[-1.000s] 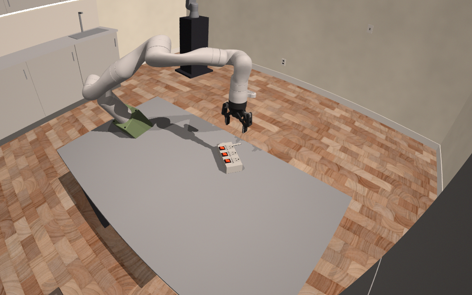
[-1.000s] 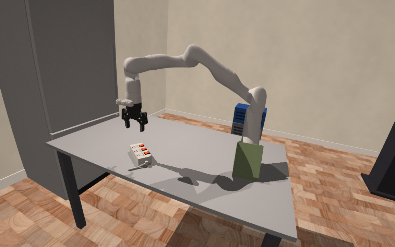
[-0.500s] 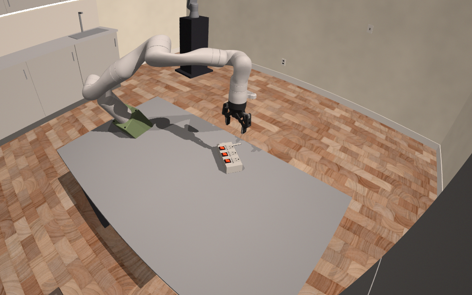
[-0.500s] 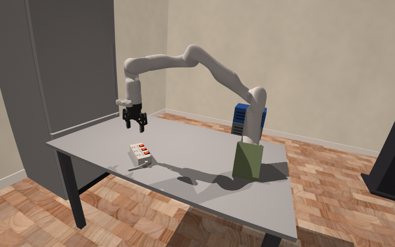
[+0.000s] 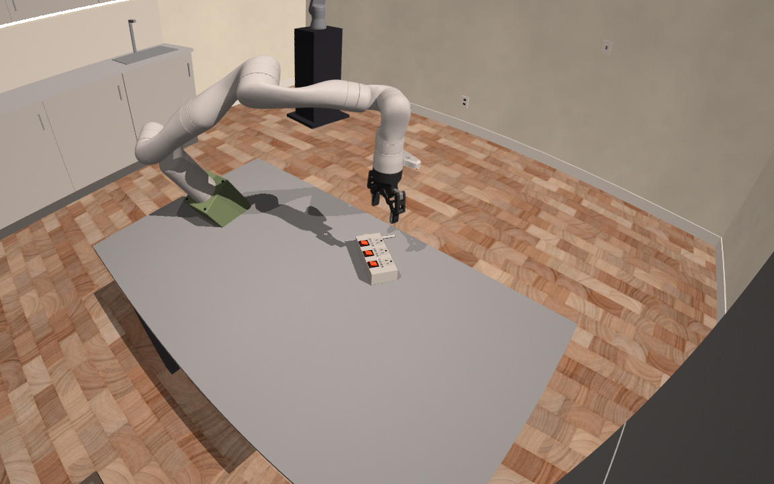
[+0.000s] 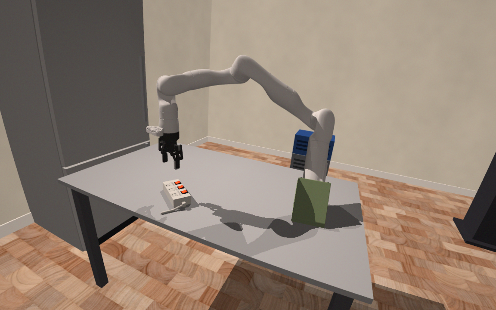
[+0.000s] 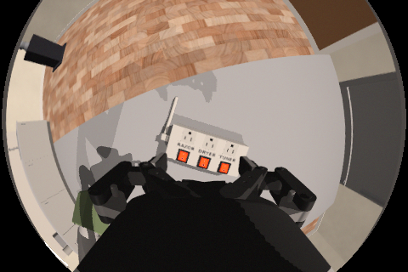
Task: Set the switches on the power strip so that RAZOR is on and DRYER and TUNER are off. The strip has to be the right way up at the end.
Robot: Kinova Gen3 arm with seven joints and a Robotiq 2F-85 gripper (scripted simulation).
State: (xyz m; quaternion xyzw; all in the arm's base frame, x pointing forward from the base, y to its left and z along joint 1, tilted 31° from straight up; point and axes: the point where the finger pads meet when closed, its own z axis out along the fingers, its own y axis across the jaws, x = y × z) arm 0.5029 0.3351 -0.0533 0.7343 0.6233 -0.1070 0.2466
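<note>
The white power strip [image 5: 383,277] [image 6: 181,200] [image 7: 198,137] lies right way up on the grey table, sockets and switches facing up. Its three orange-red rockers are RAZOR [image 5: 363,243] [image 6: 184,191] [image 7: 183,155] at the cord end, DRYER [image 5: 368,253] [image 6: 181,187] [image 7: 203,162] in the middle and TUNER [image 5: 373,263] [image 6: 177,182] [image 7: 223,167] at the far end. I cannot tell for sure which way each rocker is tilted. My gripper [image 5: 384,210] [image 6: 170,162] is open and empty, pointing down above the strip without touching it. In the wrist view its fingers appear at either side of the switch row.
A short white cord [image 5: 388,236] [image 6: 169,211] [image 7: 171,112] sticks out from the RAZOR end toward the near table edge in the exterior view. The arm's green base [image 5: 224,212] [image 6: 312,202] stands at another part of the table [image 5: 318,361] [image 6: 238,165]. A dark grey cabinet [image 6: 95,77] stands beyond the table.
</note>
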